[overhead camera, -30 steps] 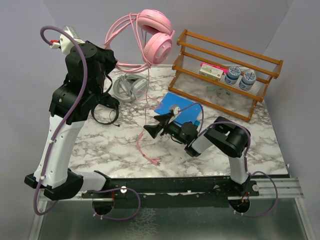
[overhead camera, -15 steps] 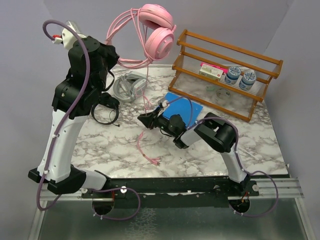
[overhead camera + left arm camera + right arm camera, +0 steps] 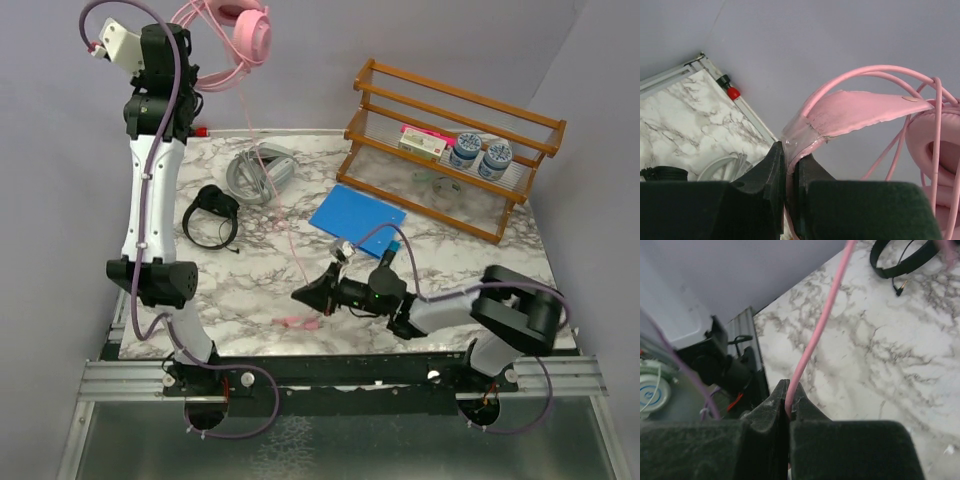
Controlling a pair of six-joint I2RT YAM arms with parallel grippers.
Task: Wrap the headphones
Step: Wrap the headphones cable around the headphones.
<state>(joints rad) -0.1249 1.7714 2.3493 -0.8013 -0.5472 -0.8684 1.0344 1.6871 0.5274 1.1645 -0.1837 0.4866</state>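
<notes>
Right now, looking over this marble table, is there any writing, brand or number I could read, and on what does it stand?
No text can be read anywhere in these views.
The small pale-green and pink box on the wooden slatted rack: print too small to read.
The two round blue-and-white jars beside it: markings blurred.
The flat blue sheet: no writing shows.
The pink over-ear headphones: no brand shows.

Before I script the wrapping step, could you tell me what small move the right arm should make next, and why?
Probably draw the right arm away from the pink over-ear headphones to pull the cable straight. Its jaws are shut on the thin pink cable low over the marble table, while the jaws of the left arm hold the headband high, so the cable hangs long.
</notes>
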